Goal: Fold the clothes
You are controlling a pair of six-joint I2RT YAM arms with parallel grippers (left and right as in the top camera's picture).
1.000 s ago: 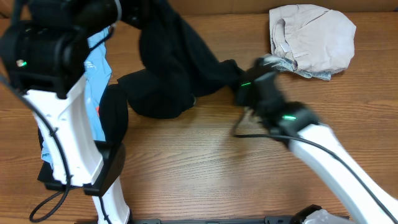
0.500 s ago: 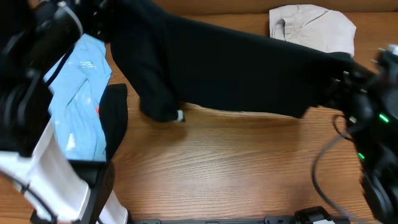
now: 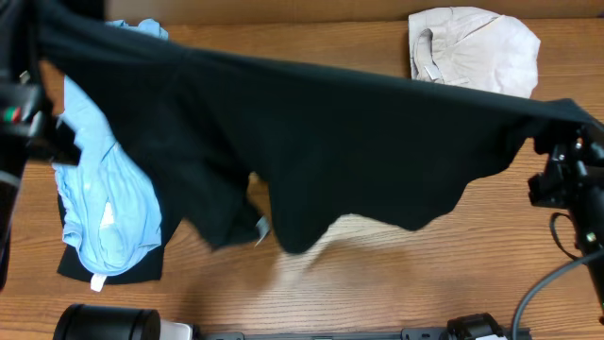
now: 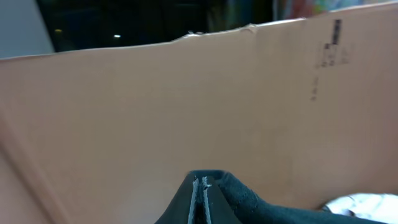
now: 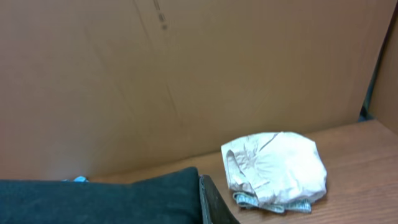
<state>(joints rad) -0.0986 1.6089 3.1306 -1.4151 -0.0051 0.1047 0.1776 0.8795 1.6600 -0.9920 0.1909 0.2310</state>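
Aloft, black shirt (image 3: 330, 132) stretched between left tool (image 4: 200, 191), right tool (image 5: 203, 190); both clamping it.

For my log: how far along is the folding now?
Done: the beige bundle looks folded. In hand: the black shirt hangs stretched between the left gripper and the right gripper. Left: lay it flat, fold it, then the blue shirt and the black cloth under it.

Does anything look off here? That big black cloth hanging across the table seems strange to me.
The large black shirt is stretched in the air, its lower edge sagging in uneven waves. The light blue shirt lies crumpled, unfolded; the beige fabric bundle lies folded.
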